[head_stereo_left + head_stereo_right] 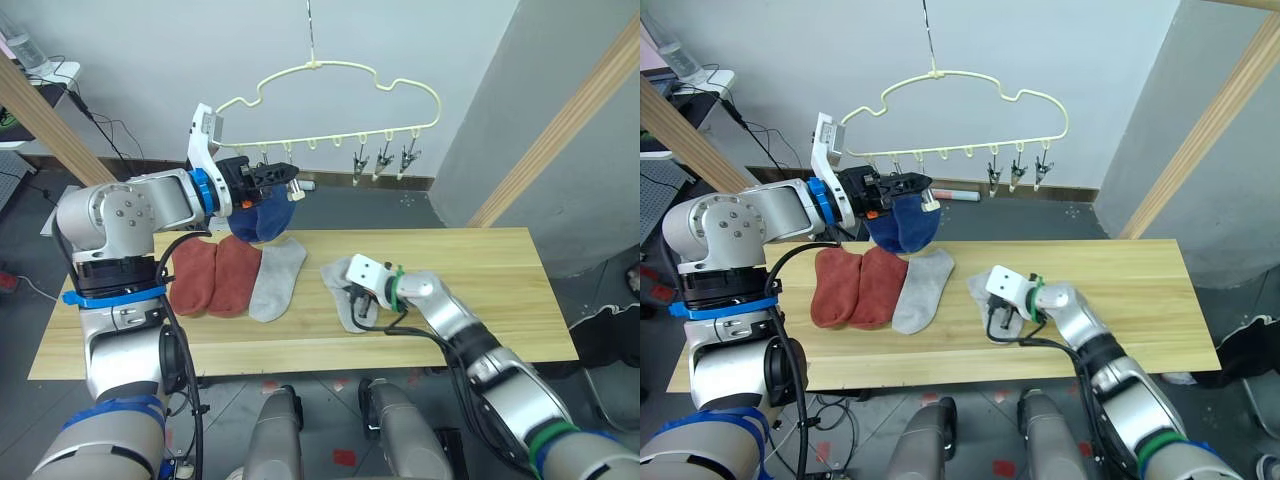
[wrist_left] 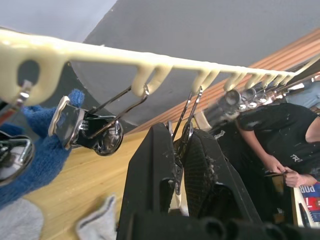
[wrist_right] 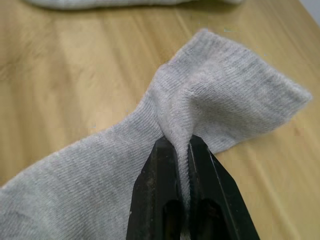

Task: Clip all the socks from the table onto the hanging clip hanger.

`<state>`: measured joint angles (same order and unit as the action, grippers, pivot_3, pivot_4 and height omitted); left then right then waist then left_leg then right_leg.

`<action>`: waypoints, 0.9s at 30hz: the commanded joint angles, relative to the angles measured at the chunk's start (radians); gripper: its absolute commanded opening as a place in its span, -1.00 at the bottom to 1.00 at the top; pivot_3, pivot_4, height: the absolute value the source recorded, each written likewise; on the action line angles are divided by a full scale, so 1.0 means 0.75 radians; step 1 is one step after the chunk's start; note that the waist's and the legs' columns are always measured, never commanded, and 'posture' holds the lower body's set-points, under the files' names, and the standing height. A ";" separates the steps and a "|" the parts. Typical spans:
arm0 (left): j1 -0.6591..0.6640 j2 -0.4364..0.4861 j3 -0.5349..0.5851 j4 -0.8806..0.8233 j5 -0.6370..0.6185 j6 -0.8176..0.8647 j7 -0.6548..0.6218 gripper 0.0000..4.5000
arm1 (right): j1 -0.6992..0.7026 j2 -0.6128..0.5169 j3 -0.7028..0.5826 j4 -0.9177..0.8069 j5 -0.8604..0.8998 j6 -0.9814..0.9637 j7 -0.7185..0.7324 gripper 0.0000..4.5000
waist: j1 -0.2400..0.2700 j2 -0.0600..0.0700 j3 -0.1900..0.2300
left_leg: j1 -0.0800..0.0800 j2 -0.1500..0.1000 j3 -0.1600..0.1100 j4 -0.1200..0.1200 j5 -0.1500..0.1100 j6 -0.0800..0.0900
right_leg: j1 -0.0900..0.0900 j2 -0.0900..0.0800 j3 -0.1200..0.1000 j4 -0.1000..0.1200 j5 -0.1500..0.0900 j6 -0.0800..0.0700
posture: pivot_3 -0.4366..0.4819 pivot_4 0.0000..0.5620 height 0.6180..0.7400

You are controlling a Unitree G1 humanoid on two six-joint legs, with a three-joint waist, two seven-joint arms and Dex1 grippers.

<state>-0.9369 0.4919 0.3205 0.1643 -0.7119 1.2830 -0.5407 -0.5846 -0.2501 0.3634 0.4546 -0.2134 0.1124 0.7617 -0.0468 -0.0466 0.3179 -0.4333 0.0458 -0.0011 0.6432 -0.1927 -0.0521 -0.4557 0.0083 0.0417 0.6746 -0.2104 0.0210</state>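
The cream clip hanger (image 1: 340,66) hangs above the table's (image 1: 480,290) far edge. Blue socks (image 1: 262,218) hang from its left clips. My left gripper (image 1: 275,178) is raised at the bottom bar, shut on a metal clip (image 2: 182,132) beside the blue socks (image 2: 45,145). Two rust-red socks (image 1: 215,278) and a light grey sock (image 1: 278,278) lie side by side on the table. Right of them, my right gripper (image 1: 358,300) is down at the tabletop, shut on a pinched fold of a second grey sock (image 3: 200,110).
Slanted wooden poles stand at the right (image 1: 560,130) and left (image 1: 40,115) of the table. Several free clips (image 1: 383,160) hang at the hanger's right end. A person (image 2: 272,145) in a black top is to the right of the table. Bare tabletop lies to the right.
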 commanded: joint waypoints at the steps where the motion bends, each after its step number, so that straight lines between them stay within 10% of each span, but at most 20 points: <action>1: -0.027 -0.049 0.097 0.044 -0.077 0.091 0.049 -0.90 | 0.087 -0.020 -0.084 -0.449 0.127 0.107 0.044 -0.99 | -0.006 0.000 0.000 | 0.000 0.000 0.000 0.000 0.000 0.000 | 0.000 0.000 0.000 0.001 0.000 0.000 | -0.11 0.03 1.00; 8: -0.111 -0.096 0.228 0.189 -0.135 0.229 0.128 -0.90 | 0.171 -0.041 -0.088 -0.923 0.262 0.367 0.070 -0.99 | -0.020 0.000 0.000 | 0.002 0.002 -0.001 0.001 0.000 0.000 | 0.000 0.003 0.000 0.005 0.000 0.000 | -0.17 0.04 1.00; 27: -0.141 -0.110 0.231 0.185 -0.171 0.285 0.134 -0.90 | 0.014 0.004 -0.111 -0.898 0.350 0.471 -0.029 -0.99 | -0.017 0.000 0.000 | 0.000 0.001 0.000 0.001 0.000 0.000 | -0.001 0.001 0.000 0.001 0.000 0.000 | -0.18 0.02 1.00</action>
<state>-1.0407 0.3980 0.4956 0.3364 -0.8161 1.4848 -0.4269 -0.5648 -0.2437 0.2946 -0.1900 0.0284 0.4703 0.7406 -0.0593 -0.0466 0.3179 -0.4332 0.0462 -0.0013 0.6436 -0.1925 -0.0524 -0.4563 0.0093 0.0417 0.6754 -0.2106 0.0211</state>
